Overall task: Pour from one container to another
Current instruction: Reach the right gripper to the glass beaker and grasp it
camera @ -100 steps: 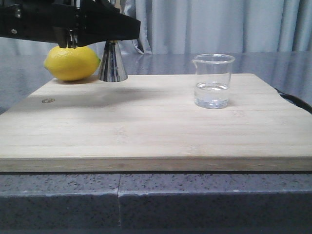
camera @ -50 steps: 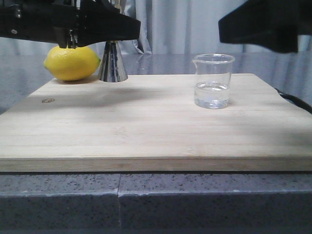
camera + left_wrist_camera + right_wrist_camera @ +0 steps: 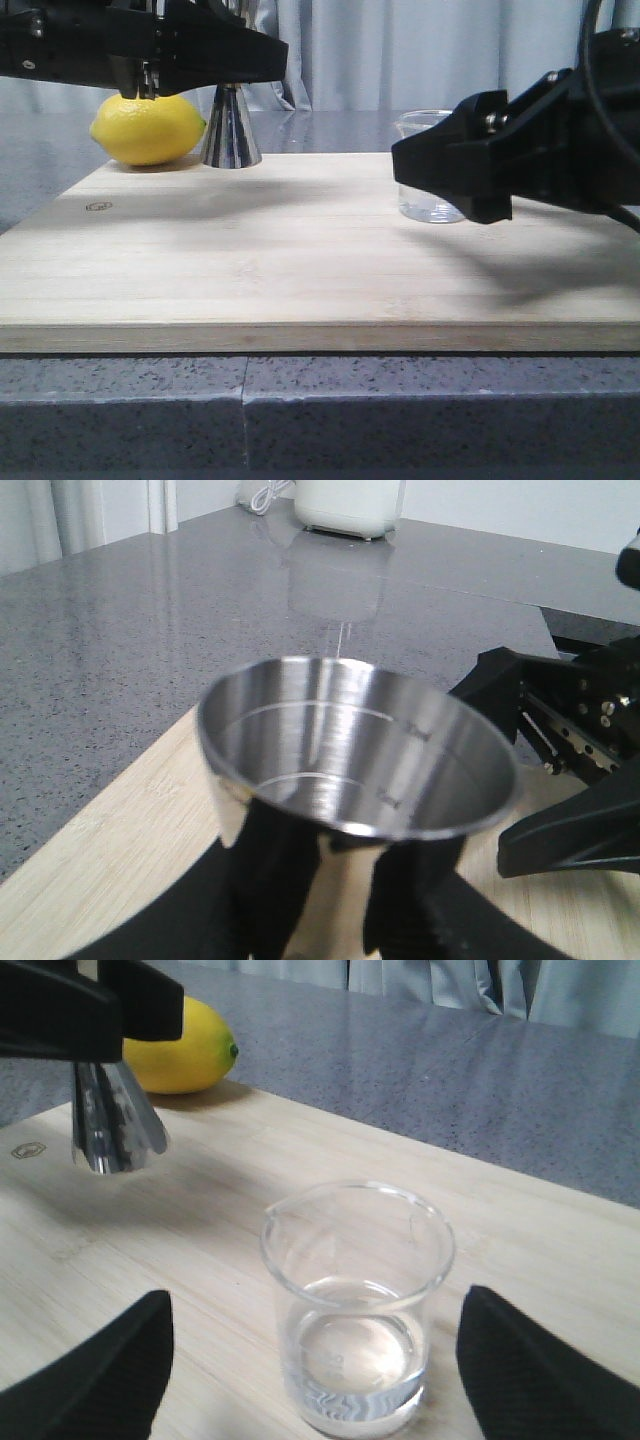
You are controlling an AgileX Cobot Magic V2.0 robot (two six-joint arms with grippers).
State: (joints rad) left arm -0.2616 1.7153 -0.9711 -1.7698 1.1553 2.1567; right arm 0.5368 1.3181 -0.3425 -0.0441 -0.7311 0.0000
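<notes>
The clear glass beaker (image 3: 355, 1305), holding a little clear liquid, stands on the wooden board (image 3: 250, 270) at its right side. My right gripper (image 3: 320, 1380) is open, one finger on either side of the beaker and apart from the glass. From the front this gripper (image 3: 440, 170) hides most of the beaker (image 3: 418, 120). At the board's far left, my left gripper (image 3: 350, 890) is shut on the waist of the steel jigger (image 3: 355, 750), which is upright with its empty cup facing up. I cannot tell whether the jigger's base (image 3: 232, 140) touches the board.
A yellow lemon (image 3: 147, 128) lies at the board's far left corner, right beside the jigger. The board sits on a grey speckled counter (image 3: 300, 410). A white appliance (image 3: 350, 505) stands far back on the counter. A black cable (image 3: 600, 205) lies off the board's right edge.
My right arm came in from the upper right and dropped in front of the beaker, its open fingers now on either side of it. The left arm and jigger stayed still.
</notes>
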